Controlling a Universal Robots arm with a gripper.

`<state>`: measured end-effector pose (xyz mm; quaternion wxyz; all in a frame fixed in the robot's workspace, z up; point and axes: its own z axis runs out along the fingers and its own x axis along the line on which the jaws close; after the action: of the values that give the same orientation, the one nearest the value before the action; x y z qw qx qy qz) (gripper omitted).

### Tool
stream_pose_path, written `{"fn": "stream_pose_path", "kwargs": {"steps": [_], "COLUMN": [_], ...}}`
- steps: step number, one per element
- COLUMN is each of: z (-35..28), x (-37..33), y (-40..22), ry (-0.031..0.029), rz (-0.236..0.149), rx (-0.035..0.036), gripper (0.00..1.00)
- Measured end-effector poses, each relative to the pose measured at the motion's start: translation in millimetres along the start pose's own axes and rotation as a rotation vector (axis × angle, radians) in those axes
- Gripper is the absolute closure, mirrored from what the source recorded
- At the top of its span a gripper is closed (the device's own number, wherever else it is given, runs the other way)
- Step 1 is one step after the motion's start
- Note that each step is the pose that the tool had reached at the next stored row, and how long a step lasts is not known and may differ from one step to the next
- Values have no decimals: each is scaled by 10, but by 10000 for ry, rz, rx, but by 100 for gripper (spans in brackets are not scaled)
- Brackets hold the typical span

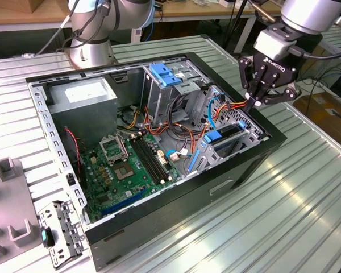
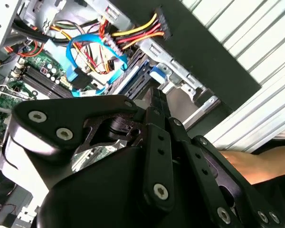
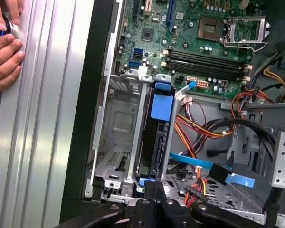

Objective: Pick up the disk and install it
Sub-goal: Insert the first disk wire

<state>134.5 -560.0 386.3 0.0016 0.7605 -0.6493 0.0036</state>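
The disk (image 3: 153, 142), dark with a bright blue carrier frame, stands on edge in a slot of the metal drive cage (image 3: 115, 123) inside the open computer case. In the exterior view the disk (image 1: 227, 135) lies at the case's corner toward the exterior view's right. My gripper (image 1: 254, 103) hangs over that corner, fingers shut together with nothing between them. In the first wrist view my gripper (image 3: 155, 189) has its tips right at the disk's blue end. The second wrist view shows my gripper (image 2: 156, 100) pointing at the blue frame end (image 2: 156, 73).
Orange, yellow and thin blue cables (image 3: 199, 142) run beside the cage. The motherboard (image 1: 125, 168) covers part of the case floor, with a light-blue latch plate (image 1: 165, 74) on the upper bay. A person's hand (image 3: 2, 42) rests on the ribbed table. A loose metal bracket (image 1: 59, 230) lies outside the case.
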Motion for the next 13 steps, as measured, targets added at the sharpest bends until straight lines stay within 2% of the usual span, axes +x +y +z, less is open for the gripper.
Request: {"fn": "stream_pose_path", "kwargs": {"steps": [4,13], "z": [1,1], "x": [-8,-45], "y": [-107,-257], "ry": [-2,16], "rz": [-93,-228], "rx": [1,-1], "gripper": [89,89]}}
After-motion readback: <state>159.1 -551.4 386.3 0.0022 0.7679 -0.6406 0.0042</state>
